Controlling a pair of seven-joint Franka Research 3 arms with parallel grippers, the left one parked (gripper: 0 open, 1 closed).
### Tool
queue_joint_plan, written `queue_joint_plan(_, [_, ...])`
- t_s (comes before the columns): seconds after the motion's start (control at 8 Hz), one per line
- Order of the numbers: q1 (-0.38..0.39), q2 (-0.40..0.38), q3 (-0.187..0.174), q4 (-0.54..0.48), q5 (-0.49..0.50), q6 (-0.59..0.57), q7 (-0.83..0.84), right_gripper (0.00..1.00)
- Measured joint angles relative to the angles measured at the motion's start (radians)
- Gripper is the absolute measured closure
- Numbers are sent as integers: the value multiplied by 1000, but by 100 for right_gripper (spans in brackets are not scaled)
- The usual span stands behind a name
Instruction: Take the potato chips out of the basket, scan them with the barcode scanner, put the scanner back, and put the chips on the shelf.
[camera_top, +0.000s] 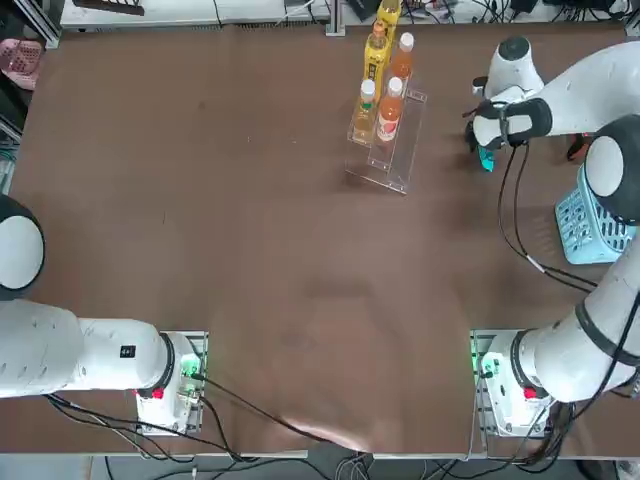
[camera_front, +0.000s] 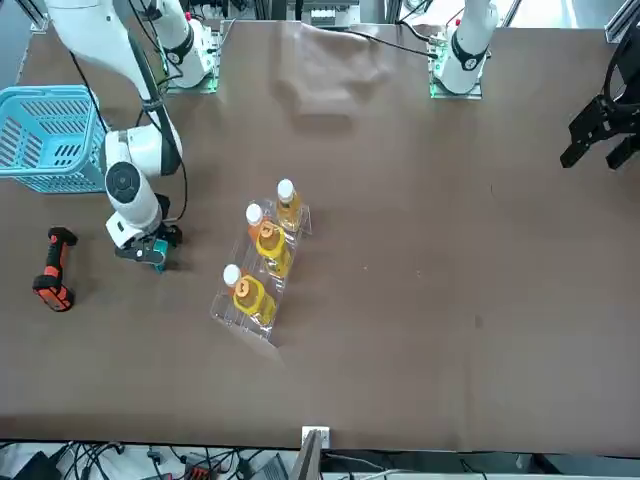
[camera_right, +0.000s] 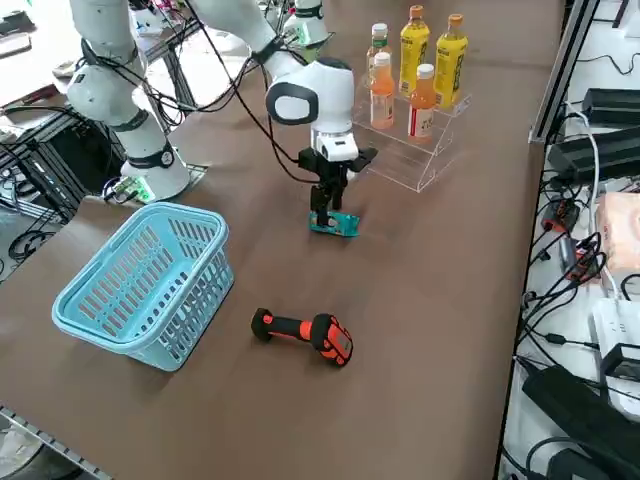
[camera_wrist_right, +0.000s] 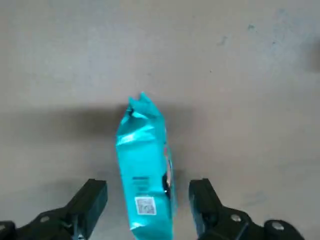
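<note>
Brown and smooth, the bench (camera_right: 430, 330) spreads beneath the working arm, with cables and dark boxes on the white surface along its far edge. Over the bench, between the light blue lattice-sided plastic basket (camera_right: 145, 285) and the clear acrylic stepped display stand (camera_right: 413, 150), the black two-finger right gripper (camera_wrist_right: 147, 207) points down with its fingers spread wide, one on each side of a small teal-blue foil packet of potato chips (camera_wrist_right: 145, 175). Neither finger touches the packet in the wrist view; bare space shows on both sides of it. The packet is outside the basket, on the bench directly below the gripper, and a pale square printed with a code (camera_wrist_right: 145, 205) shows on its surface.

Near the basket, apart from it, the black pistol-shaped barcode scanner with orange-red accents (camera_right: 304, 332) lies on the bench. The basket stands close to the base side of the right arm, and no chips packet shows through its open top in the right side view.

On the stand are bottles with yellow contents and orange caps (camera_right: 414, 50), and others with orange contents and white caps (camera_right: 421, 103). A paler, amber-coloured bottle with a white cap (camera_top: 364, 112) stands with them.
</note>
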Motion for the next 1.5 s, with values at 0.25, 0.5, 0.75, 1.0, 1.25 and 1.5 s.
queue_joint_plan(0.25, [-2,15,0,-1,0,2,0,4])
queue_joint_plan(0.5, [-4,25,0,-1,0,2,0,19])
queue_joint_plan(0.75, [-4,27,2,0,0,3,0,48])
queue_joint_plan(1.0, [5,15,8,19,0,-48,27,70])
queue_joint_plan(1.25, [50,0,21,100,1,-207,98,70])
queue_joint_plan(1.5, [117,-25,29,178,82,-310,150,71])
